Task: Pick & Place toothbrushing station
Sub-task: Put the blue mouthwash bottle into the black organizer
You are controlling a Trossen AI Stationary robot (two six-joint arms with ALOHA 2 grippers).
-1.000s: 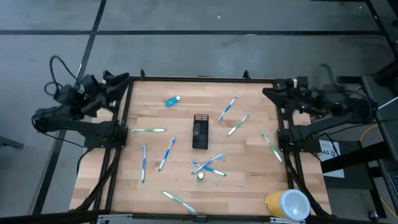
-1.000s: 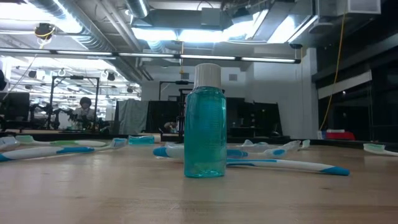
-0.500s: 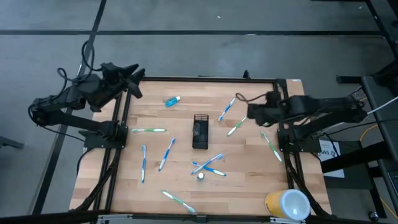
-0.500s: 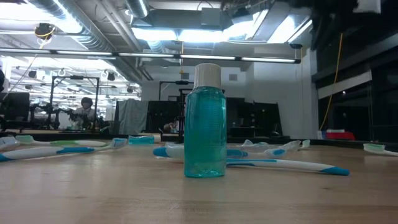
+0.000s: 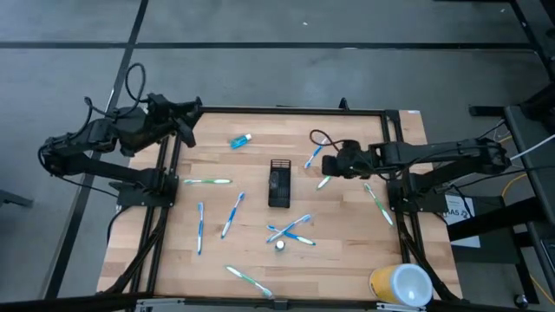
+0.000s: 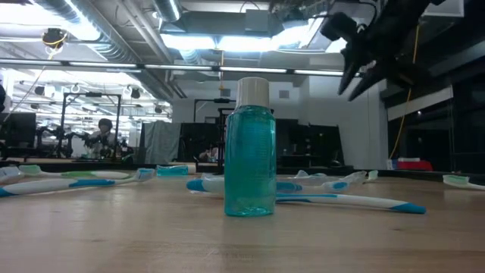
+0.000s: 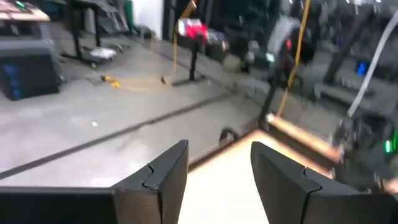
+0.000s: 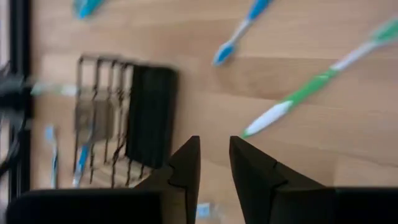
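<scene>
Toothbrushes (image 5: 232, 213) lie scattered around the small black mesh holder (image 5: 279, 183) at centre; nothing placed yet. Right gripper (image 5: 327, 161), upper right, hovers slightly parted, empty; left gripper (image 5: 186, 122), upper left, parted.

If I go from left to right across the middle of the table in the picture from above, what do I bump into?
Green toothbrush → black mesh holder → right gripper, hovering above the table → another green toothbrush.

The black mesh holder (image 5: 279, 183) lies on its side mid-table. Blue-white and green-white toothbrushes (image 5: 231, 214) lie scattered flat around it, none inside. The small blue tube (image 5: 240, 139) lies apart, near the far edge.
</scene>
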